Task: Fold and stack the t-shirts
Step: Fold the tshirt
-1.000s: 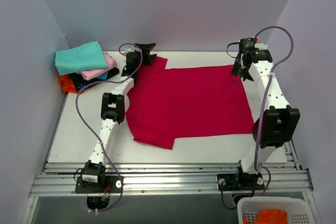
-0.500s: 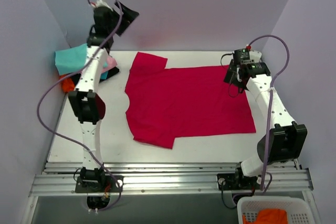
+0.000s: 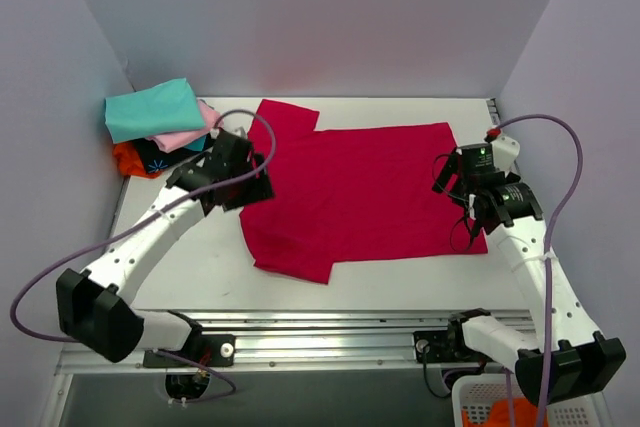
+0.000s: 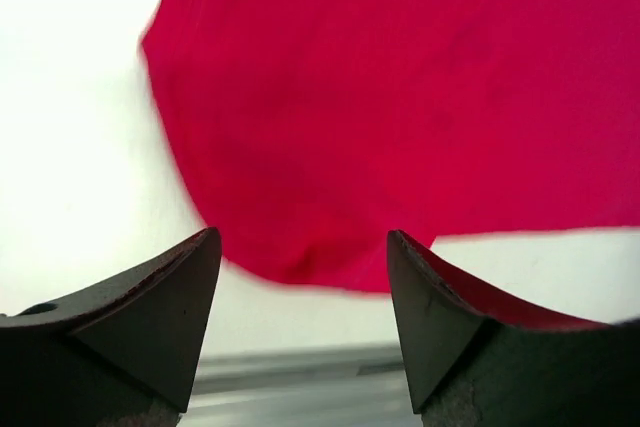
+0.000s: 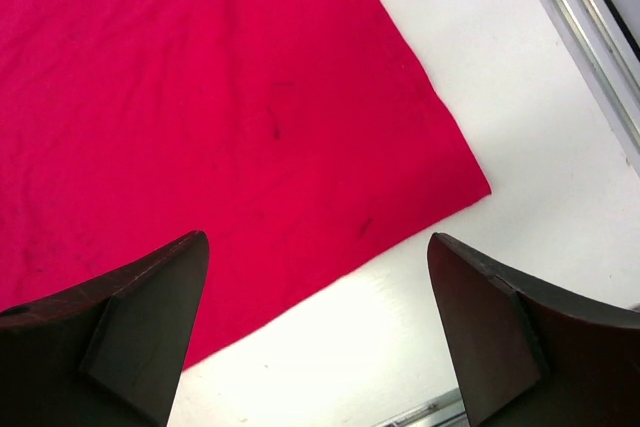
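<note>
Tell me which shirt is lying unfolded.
The red shirt, spread flat across the middle of the table. The teal, pink, black and orange ones sit compact in a pile at the far left corner.

Two white arms (image 3: 150, 237) with chunky black joints (image 3: 95, 307), trailing lilac cables (image 3: 579, 162); dark, matte wedge-shaped fingers (image 4: 140, 327) on each

Bright, even light with faint shadows. In the left wrist view the white table (image 4: 70, 97) blows out and the red t-shirt (image 4: 400, 77) looks blurred; other views sharp.
</note>
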Tool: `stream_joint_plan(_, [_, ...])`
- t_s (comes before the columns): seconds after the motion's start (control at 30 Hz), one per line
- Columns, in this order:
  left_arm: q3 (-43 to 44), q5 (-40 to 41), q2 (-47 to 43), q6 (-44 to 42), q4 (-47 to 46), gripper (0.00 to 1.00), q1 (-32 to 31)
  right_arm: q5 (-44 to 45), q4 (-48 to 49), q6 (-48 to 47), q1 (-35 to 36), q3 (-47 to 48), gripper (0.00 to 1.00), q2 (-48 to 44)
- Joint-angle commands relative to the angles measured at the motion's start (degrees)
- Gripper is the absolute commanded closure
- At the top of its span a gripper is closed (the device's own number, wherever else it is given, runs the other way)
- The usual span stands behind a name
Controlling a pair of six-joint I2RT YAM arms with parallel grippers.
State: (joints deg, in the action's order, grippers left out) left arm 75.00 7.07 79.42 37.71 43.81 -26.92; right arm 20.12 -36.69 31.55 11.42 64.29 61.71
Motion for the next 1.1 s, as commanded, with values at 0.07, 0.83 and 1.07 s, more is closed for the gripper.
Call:
stream_joint_plan(0.07, [-11.9, 4.1, -17.5, 11.7, 13.0, 0.27, -5.6, -0.8, -3.0, 1.9, 0.8, -4.3, 0.13, -5.5])
stream_joint_plan(0.83, [-31.9, -1.0, -4.9, 26.1, -7.6, 0.17, -16.1, -0.2, -8.1, -0.7, 1.1, 1.6, 0.13, -4.5])
stream_joint_plan(1.07, [-31.1, -1.9, 1.8, 26.1, -10.5, 0.23, -15.6, 0.7, -8.5, -1.5, 1.0, 2.3, 0.12, -4.0])
